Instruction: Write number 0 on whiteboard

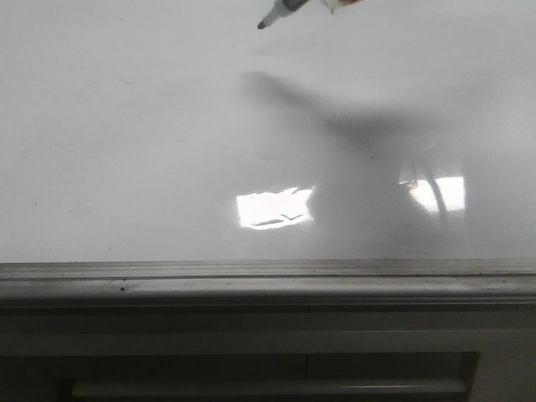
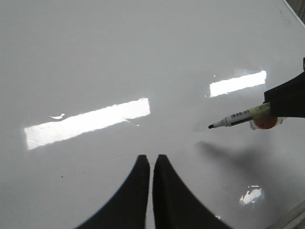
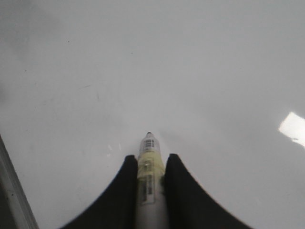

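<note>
your right gripper (image 3: 151,179) is clamped on the marker (image 3: 149,181), tip hovering over the bare whiteboard (image 1: 126,151). left gripper (image 2: 151,164) jaws are pressed together, holding nothing.

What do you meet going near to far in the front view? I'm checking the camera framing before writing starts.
Grey metal edge strip of the board → bright rectangular light reflection on the glossy white whiteboard → soft dark shadow of the arm → black-tipped white marker pen at the far edge. No drawn mark is visible.

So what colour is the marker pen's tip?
Black, clearest in the left wrist view: white marker pen tip.
</note>
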Robot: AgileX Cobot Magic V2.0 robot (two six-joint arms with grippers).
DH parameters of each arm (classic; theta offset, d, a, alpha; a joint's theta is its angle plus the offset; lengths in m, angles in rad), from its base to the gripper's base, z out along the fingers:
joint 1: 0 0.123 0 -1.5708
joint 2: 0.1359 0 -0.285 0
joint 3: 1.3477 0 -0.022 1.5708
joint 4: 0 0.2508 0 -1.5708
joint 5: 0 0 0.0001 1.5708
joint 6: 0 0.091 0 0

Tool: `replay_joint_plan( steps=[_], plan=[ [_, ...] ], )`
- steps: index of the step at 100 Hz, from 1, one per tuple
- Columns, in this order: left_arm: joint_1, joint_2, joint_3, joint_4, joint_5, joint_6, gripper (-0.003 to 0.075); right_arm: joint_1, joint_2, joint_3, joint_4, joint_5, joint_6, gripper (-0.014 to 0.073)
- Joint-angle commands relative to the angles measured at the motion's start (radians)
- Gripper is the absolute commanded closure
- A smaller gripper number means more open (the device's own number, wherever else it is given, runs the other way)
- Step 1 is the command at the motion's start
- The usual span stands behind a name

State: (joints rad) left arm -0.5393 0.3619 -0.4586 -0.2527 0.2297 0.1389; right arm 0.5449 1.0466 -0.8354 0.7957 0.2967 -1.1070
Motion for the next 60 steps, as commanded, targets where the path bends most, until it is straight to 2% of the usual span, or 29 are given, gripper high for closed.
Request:
replay_joint_plan(
  steps=[1,11,23,31,60],
  plan=[
    [0.001,0.004,-0.025,-0.014,-0.079,-0.011,0.074,-0.005,-0.01,-0.04,0.007,-0.016,0.008,0.064],
    [0.001,0.004,-0.025,-0.014,-0.077,-0.011,0.074,-0.005,-0.013,-0.04,-0.082,0.021,0.088,0.064],
    [0.001,0.004,-0.025,-0.014,-0.071,-0.011,0.074,-0.005,-0.013,-0.04,-0.347,0.123,0.306,0.064],
    [0.001,0.004,-0.025,-0.014,-0.068,-0.011,0.074,-0.005,-0.013,-0.04,-0.47,0.142,0.405,0.0641],
    [0.001,0.004,-0.025,-0.014,-0.068,-0.011,0.074,0.019,-0.038,-0.064,-0.487,0.034,0.415,0.0641]
  ],
)
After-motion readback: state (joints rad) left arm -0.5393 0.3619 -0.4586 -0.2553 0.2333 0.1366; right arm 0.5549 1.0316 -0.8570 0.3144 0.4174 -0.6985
